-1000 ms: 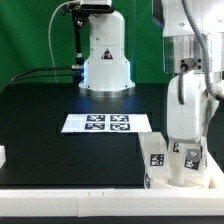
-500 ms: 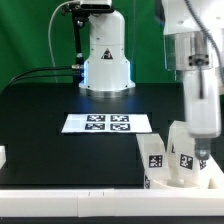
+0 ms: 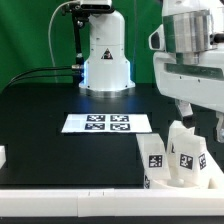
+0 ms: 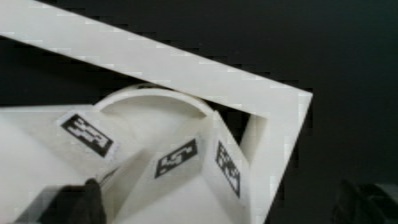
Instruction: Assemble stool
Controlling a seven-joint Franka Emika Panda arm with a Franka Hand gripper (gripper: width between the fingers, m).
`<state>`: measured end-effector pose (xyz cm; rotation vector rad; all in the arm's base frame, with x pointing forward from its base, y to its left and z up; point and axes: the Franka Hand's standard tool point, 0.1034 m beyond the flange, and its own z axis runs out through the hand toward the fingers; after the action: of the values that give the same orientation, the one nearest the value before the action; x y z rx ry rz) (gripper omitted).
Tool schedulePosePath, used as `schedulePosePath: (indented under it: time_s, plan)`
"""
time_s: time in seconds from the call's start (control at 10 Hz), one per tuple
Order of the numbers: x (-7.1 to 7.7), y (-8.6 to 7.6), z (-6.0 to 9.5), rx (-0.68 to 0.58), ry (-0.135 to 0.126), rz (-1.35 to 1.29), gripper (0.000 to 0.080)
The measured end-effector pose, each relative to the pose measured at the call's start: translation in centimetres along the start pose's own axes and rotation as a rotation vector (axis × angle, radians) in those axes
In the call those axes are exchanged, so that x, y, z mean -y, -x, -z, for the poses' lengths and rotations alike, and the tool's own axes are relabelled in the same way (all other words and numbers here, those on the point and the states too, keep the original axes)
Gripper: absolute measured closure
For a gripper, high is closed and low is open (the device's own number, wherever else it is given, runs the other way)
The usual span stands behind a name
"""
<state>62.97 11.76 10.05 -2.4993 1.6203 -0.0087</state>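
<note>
The white stool [image 3: 178,172] sits at the exterior view's lower right, against the corner of the border rail. Its round seat lies flat, and three tagged legs [image 3: 154,152] [image 3: 188,150] stand upright on it. My gripper [image 3: 200,120] hangs open and empty above the stool, clear of the legs. In the wrist view the seat's curved rim [image 4: 151,100] and the tagged legs [image 4: 178,160] lie between my two dark fingertips [image 4: 75,205], which stand far apart. My gripper [image 4: 217,212] holds nothing.
The marker board [image 3: 108,123] lies in the middle of the black table. The white border rail [image 3: 70,205] runs along the front, and its corner shows in the wrist view [image 4: 196,70]. The arm's base [image 3: 105,55] stands at the back. A small white part [image 3: 3,157] sits at the exterior view's left edge.
My gripper was down at the stool's legs one second ago. It has since risen straight up, and the legs stay standing on the seat.
</note>
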Motion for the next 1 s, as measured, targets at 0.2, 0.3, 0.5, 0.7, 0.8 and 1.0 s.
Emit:
schedulePosePath:
  time_s: [0.2,0.3,0.5,0.7,0.8,1.0]
  plan:
    - [0.1,0.1,0.4,-0.009,0.048,0.308,0.015]
    - [0.6,-0.2,0.7,-0.008,0.04,0.525,0.015]
    - [0.0,-0.6,0.0,0.022,0.049,0.79,0.015]
    - [-0.1,-1.0,0.1,0.013,0.061,0.914,0.015]
    - [-0.2,-1.2,0.1,0.01,0.068,0.968,0.015]
    - [-0.2,-0.4,-0.6,0.011,0.125,1.362,0.015]
